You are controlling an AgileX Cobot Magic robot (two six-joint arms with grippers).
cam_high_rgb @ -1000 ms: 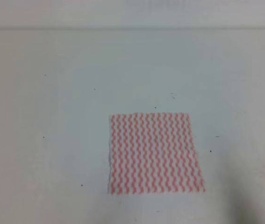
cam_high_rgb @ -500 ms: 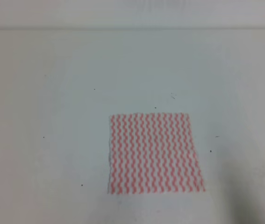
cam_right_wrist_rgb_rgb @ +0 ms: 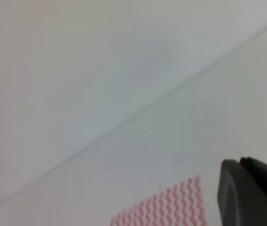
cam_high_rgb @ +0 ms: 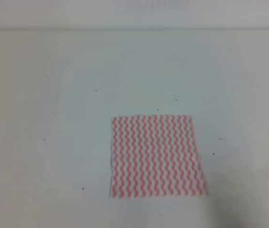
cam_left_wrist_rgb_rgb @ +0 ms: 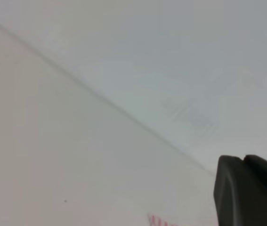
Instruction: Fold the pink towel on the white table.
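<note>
The pink towel (cam_high_rgb: 158,156) lies flat and spread out on the white table (cam_high_rgb: 53,118), right of centre and toward the near edge. Neither gripper shows in the exterior high view. In the left wrist view, one black finger (cam_left_wrist_rgb_rgb: 248,193) of my left gripper fills the lower right corner, and a tip of the pink towel (cam_left_wrist_rgb_rgb: 159,220) peeks in at the bottom edge. The right wrist view shows a black finger (cam_right_wrist_rgb_rgb: 251,193) of my right gripper at lower right, with a corner of the pink towel (cam_right_wrist_rgb_rgb: 166,207) just left of it. Both stand apart from the cloth.
The table's far edge (cam_high_rgb: 134,29) runs across the top of the exterior high view, meeting a pale wall. A few tiny dark specks (cam_high_rgb: 96,90) dot the surface around the towel.
A faint shadow at the lower right of the table has shifted left. The towel has not moved.
</note>
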